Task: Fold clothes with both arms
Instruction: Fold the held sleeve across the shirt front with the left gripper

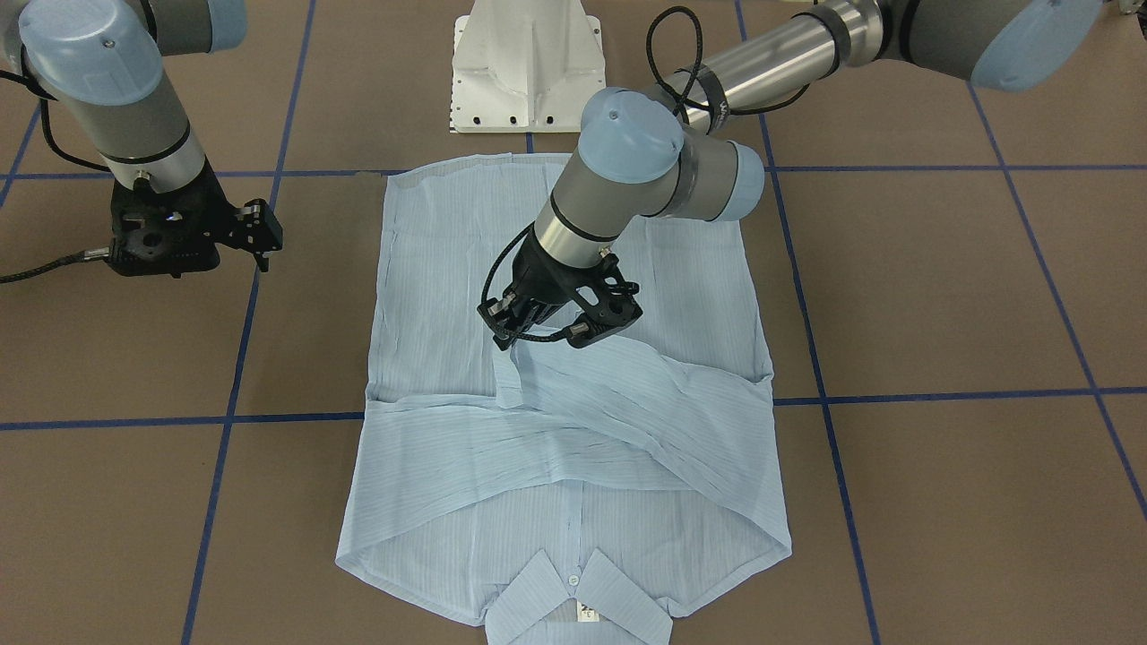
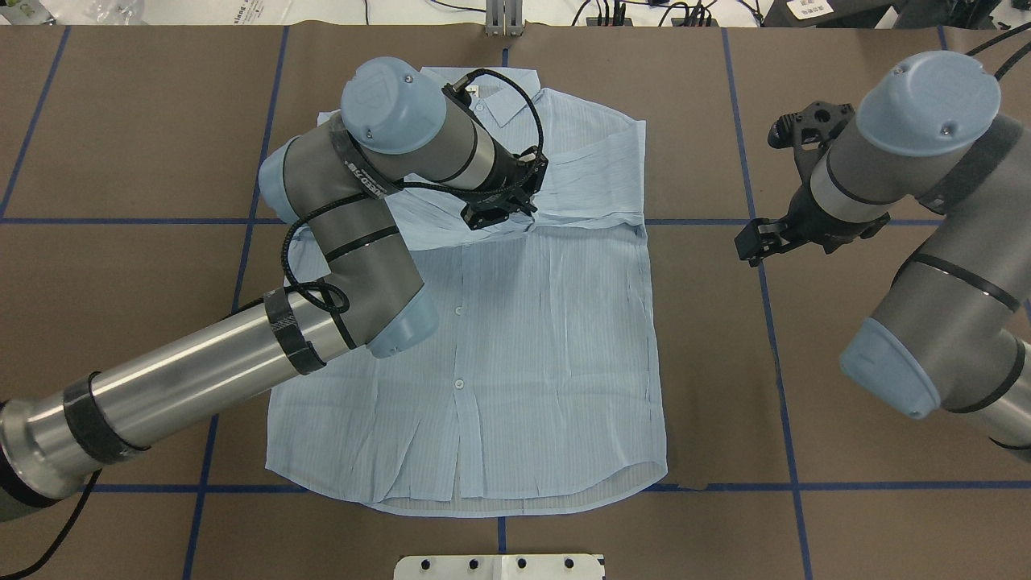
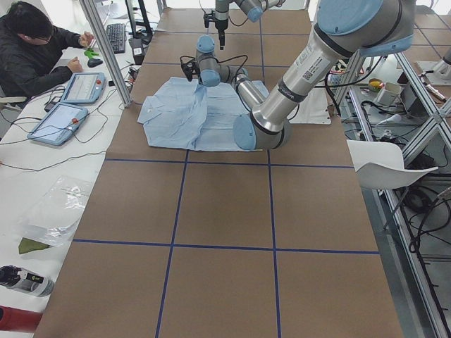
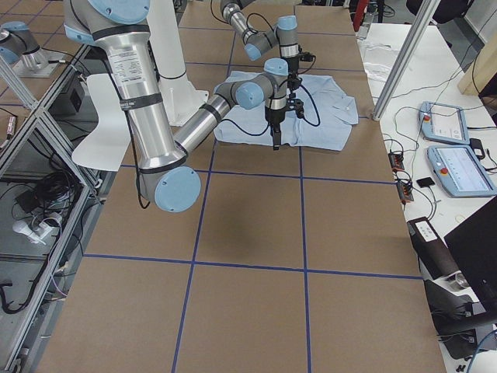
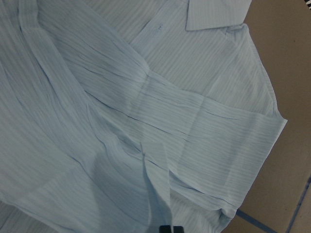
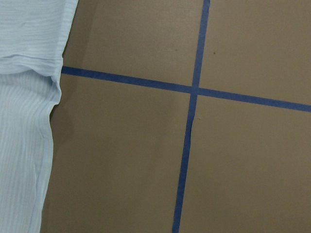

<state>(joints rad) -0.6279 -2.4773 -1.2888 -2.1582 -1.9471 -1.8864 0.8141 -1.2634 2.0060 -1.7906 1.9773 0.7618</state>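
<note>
The shirt (image 2: 548, 362) lies flat on the surface (image 2: 121, 282), sleeves (image 1: 538, 439) already crossed over the chest. My left gripper (image 1: 506, 340) seems pinched on the top cuff (image 1: 509, 376). My right gripper (image 1: 260, 236) hangs spread and empty beside it. The body folds remain.

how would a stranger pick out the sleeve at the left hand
On the brown table lies a pale blue striped button-up shirt. One long sleeve crosses its chest from the robot's left side, its cuff at the black left hand. Unlike the other sleeve, flat and level beneath it, this one lies on top and slants.
</note>
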